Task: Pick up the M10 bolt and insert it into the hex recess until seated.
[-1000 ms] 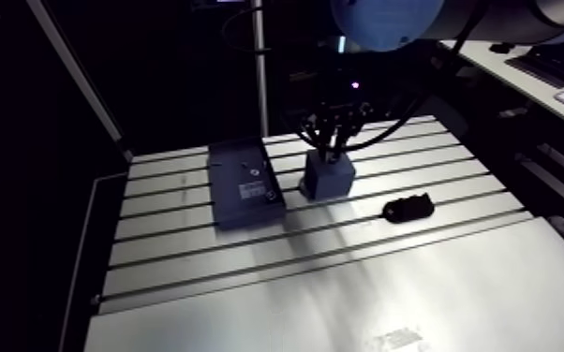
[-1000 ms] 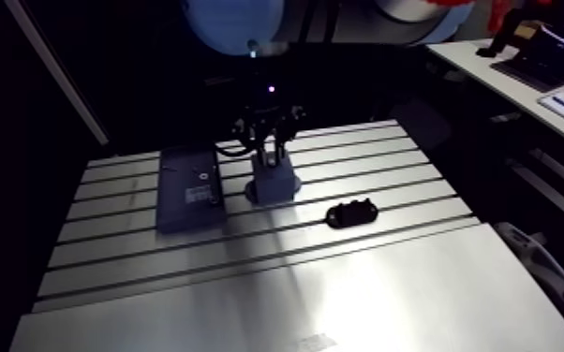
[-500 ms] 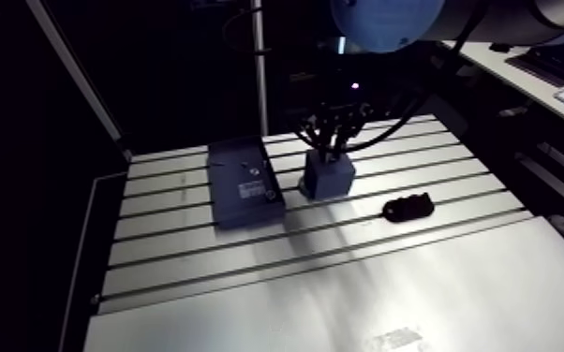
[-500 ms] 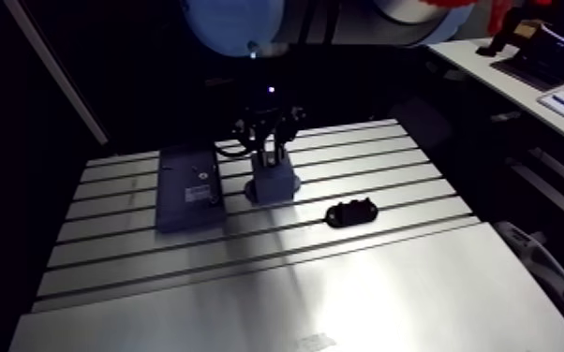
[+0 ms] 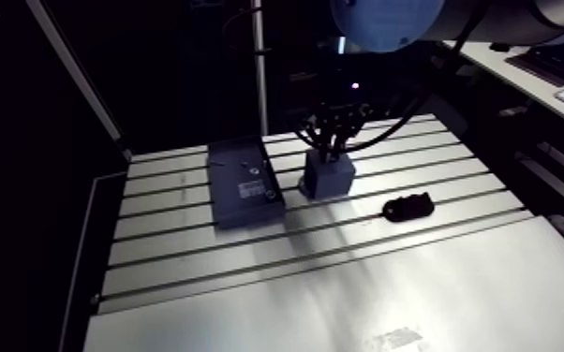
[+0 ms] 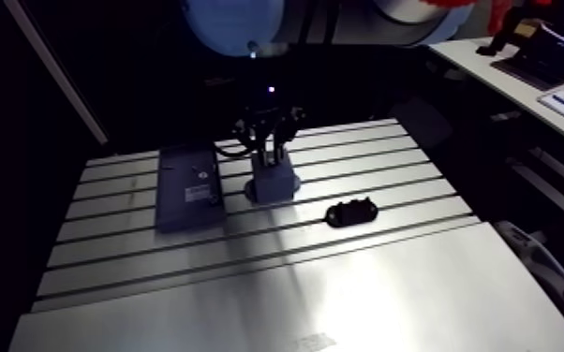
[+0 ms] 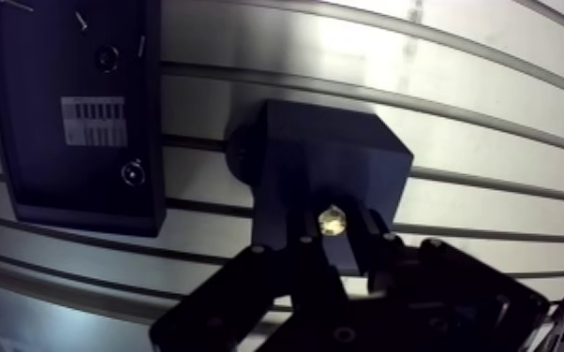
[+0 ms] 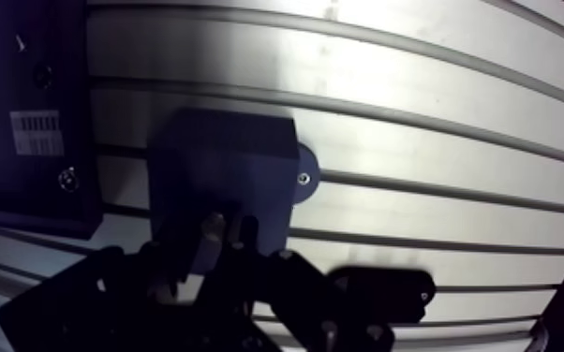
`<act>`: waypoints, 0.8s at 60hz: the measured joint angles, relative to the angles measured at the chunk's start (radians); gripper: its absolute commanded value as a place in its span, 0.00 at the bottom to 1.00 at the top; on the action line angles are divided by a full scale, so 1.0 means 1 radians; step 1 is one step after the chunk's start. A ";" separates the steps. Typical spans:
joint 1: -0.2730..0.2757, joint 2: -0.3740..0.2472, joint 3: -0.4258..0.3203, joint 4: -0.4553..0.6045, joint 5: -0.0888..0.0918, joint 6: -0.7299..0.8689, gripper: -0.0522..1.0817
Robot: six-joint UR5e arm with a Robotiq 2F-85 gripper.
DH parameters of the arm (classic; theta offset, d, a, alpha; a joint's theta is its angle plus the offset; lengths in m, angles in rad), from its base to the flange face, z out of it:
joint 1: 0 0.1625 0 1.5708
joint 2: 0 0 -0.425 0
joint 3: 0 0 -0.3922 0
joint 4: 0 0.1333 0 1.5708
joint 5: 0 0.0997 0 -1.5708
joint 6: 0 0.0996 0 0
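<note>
The gripper [image 7: 334,236] hangs straight over the block [image 7: 333,150], its two fingers clamped on the bolt [image 7: 332,221]. The bolt stands upright between them, a pale shank in the wrist view with a brassy end catching the light. It sits over the middle of the block's top face. Whether it touches the block cannot be told, and no recess can be made out on the dark face. The block stands on the surface [image 7: 492,122], across its slots, with a round disc [image 8: 304,176] sticking out from under one side. Just beside the block lies a flat dark plate [image 7: 70,112] with a white label. On the block's other side, well apart, is a small black part [image 5: 408,207].
</note>
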State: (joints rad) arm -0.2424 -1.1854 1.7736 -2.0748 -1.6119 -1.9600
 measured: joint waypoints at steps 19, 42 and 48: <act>-0.001 0.000 -0.002 0.000 0.000 -0.002 0.65; -0.002 0.001 -0.003 0.000 0.000 -0.005 0.67; -0.001 0.001 -0.004 0.000 0.000 -0.008 0.67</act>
State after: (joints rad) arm -0.2439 -1.1846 1.7701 -2.0748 -1.6115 -1.9680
